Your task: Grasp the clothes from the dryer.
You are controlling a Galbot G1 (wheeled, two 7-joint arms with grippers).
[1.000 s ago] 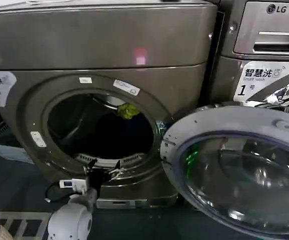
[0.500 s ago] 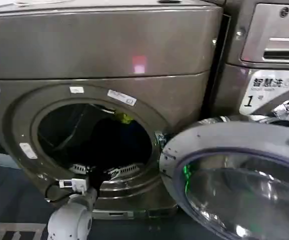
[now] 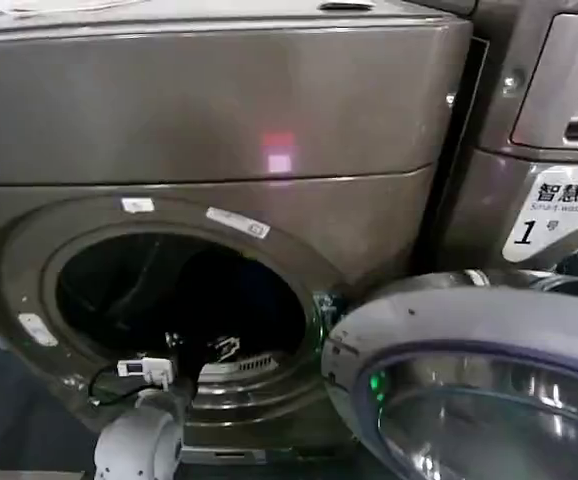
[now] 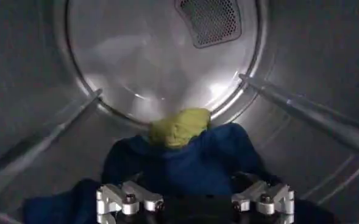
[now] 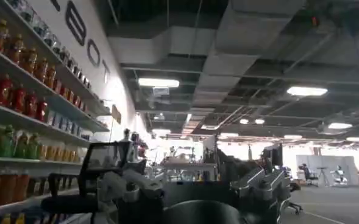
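The dryer [image 3: 219, 130] now looms larger in the head view than a moment ago, its porthole sliding down and toward nine o'clock, and the left gripper [image 3: 201, 352] has pushed from the door sill into the drum mouth. I take that as the approach nearly finished, with the grasp itself not yet made.

From the left wrist view, the left gripper's fingers [image 4: 123, 198] stand wide apart, holding nothing, poised just short of the clothes [image 4: 188, 159]. That pile lies on the drum floor toward the back wall: one dark blue heap with one yellow-green cloth [image 4: 179, 127] resting on its far edge, at twelve o'clock from the gripper.

Counting up: two machines side by side, one open door [image 3: 469, 380] swung out at four o'clock of the porthole, one red indicator light [image 3: 279, 153].

The right gripper [image 5: 191, 195] is parked facing the room, well away from the dryer; its fingers spread apart, empty.
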